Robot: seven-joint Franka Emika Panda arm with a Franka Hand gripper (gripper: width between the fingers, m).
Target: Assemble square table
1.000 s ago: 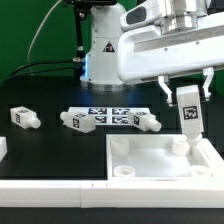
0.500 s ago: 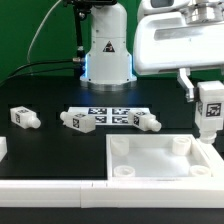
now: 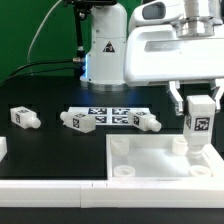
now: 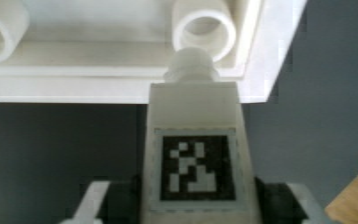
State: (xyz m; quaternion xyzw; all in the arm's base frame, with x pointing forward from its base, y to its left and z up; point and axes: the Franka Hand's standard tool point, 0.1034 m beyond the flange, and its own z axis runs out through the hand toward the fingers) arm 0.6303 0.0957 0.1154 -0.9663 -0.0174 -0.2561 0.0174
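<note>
The white square table top lies at the exterior view's right front, rim up, with round corner sockets. My gripper is shut on a white tagged leg and holds it upright, its lower end close above the near right socket; I cannot tell whether it touches. In the wrist view the leg runs from between my fingers toward a round socket of the top. Three more legs lie on the table: one at the left, two by the marker board.
The marker board lies flat behind the top. A long white bar runs along the front edge. A small white block sits at the left edge. The robot base stands at the back.
The gripper with the leg rose and swung right, then came back left and down over the near right socket.
</note>
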